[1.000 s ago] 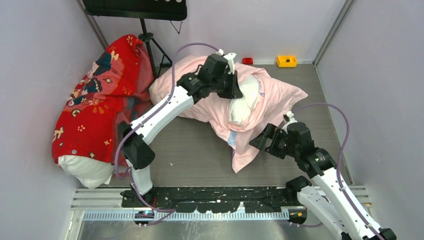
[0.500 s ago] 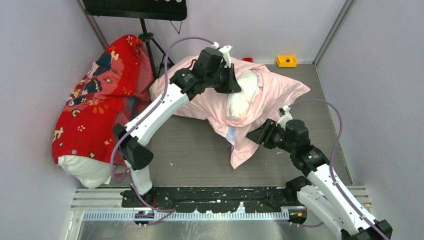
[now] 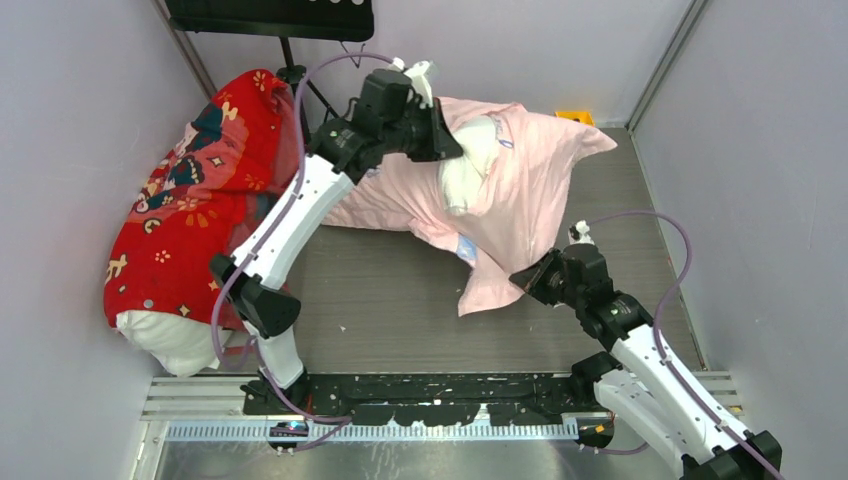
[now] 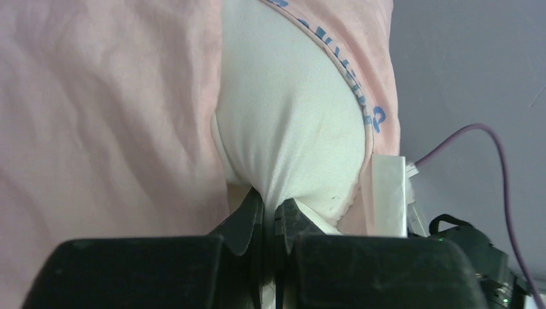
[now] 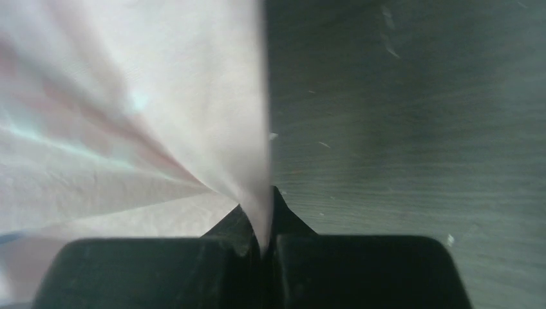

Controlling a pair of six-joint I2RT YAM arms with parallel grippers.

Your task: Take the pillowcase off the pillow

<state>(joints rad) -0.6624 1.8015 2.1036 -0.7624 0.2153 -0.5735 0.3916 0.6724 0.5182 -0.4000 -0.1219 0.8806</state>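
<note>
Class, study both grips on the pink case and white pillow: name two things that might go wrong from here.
1. The left gripper pinches only a small fold of the pillow; it may slip free.
2. The right gripper holds just a thin edge of the pillowcase, which could slide out or tear.

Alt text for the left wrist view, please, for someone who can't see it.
The left gripper is shut on a pinch of the plump white pillow, which bulges out of the thin pale pink fabric pillowcase with blue lettering.
</note>
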